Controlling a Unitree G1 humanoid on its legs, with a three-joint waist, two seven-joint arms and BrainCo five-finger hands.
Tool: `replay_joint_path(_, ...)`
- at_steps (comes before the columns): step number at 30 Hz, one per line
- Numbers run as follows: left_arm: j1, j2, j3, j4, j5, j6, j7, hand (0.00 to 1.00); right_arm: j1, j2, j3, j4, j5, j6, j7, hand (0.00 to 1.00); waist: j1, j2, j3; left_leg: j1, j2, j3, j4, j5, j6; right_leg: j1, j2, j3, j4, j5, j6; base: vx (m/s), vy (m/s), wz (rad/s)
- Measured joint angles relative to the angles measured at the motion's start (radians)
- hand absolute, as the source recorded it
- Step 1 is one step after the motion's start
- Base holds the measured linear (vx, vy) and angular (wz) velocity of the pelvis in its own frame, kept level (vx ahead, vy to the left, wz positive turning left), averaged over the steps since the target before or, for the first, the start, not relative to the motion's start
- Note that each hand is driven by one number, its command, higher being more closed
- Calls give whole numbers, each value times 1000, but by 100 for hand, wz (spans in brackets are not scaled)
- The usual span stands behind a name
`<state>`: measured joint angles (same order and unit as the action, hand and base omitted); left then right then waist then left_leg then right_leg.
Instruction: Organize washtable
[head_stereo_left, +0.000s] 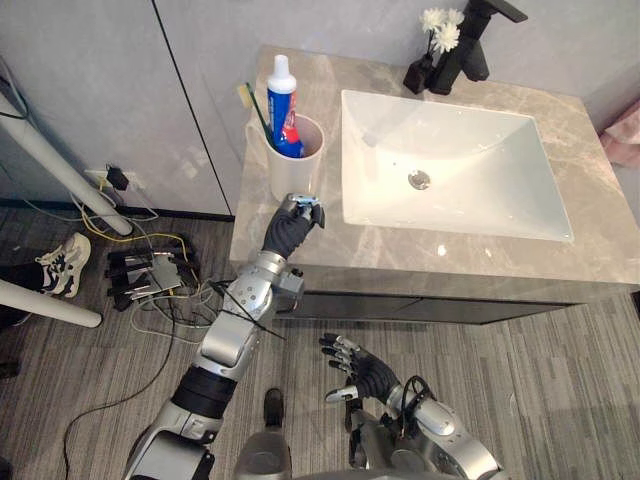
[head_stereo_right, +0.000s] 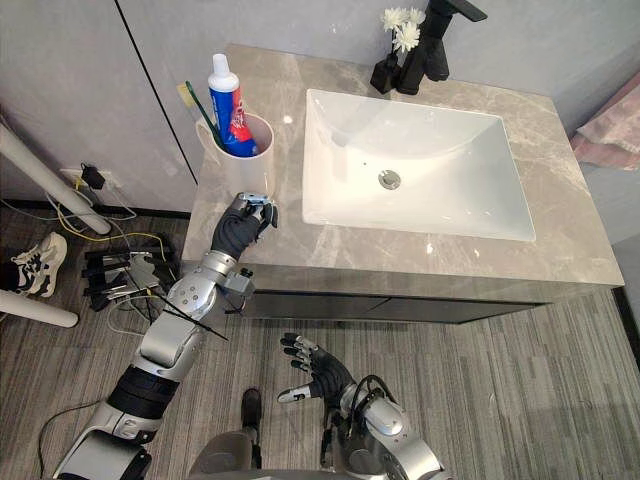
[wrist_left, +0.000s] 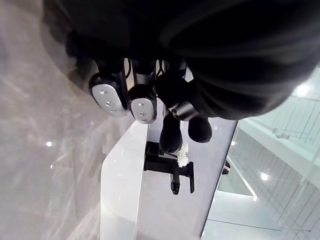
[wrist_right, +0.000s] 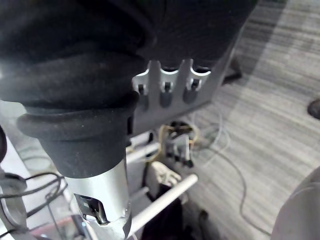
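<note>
Sneaker (head_stereo_left: 62, 262) and cables (head_stereo_left: 150, 272) on floor (head_stereo_left: 560, 350)

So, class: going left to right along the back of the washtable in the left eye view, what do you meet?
Toothbrush → toothpaste tube → small vase of white flowers → black faucet → pink cloth at the right edge.

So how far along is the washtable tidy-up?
Done: toothpaste and toothbrush stand in the cup beside the sink. In hand: a small blue object; the left robot hand grips it over the counter by the cup, and the right robot hand hangs open above the floor. Left: seemingly little.
</note>
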<state>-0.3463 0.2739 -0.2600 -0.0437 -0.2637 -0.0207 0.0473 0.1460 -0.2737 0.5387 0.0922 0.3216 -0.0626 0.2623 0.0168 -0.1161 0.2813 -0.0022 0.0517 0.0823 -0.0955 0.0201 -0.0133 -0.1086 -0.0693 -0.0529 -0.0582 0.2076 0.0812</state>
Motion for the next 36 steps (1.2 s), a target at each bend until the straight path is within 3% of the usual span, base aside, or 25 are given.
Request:
replay_joint_path(7,-26,-4,42,-2,0,-28,0,100,-1,-11,-29,-2,0,-1,-1,0,0,12,47,-1,5,-1,0,0,0,0,5,5,-1,0,0,0,0,0)
replay_joint_path(22,-25,18,96,-20,3,-53,-3,100,-4,-12,-28,-2,0,-2,-1,0,2,28,77,-4,46,-11,0,-2,-24,-2,46,29,0,0,0,0,0,0)
replay_joint_path(31,-80,94,95,-12,21,-57,0,100,-11,-33,-25,-46,3,-5,-1,0,3,29,112,-24,53,-30,-1,13,-48,-18,54,36,-2,-3,2,-12,11,0)
replay_joint_path(32,-85,98,95,-10,21,-57,1,100,-12,-35,-23,-46,3,-5,-1,0,3,27,113,-24,52,-30,-1,15,-51,-18,53,37,-3,-7,3,0,0,0)
replay_joint_path(34,-101,119,93,1,21,-57,1,100,-11,-38,-13,-47,3,-6,-1,0,5,0,115,-23,26,-27,-2,22,-60,-13,27,39,-1,-89,-4,-27,-14,8)
replay_joint_path(36,-105,127,93,1,21,-59,5,100,-14,-44,-8,-47,3,-5,-1,0,5,3,122,-23,22,-28,-7,31,-74,-17,29,33,5,-99,-12,-22,-38,2)
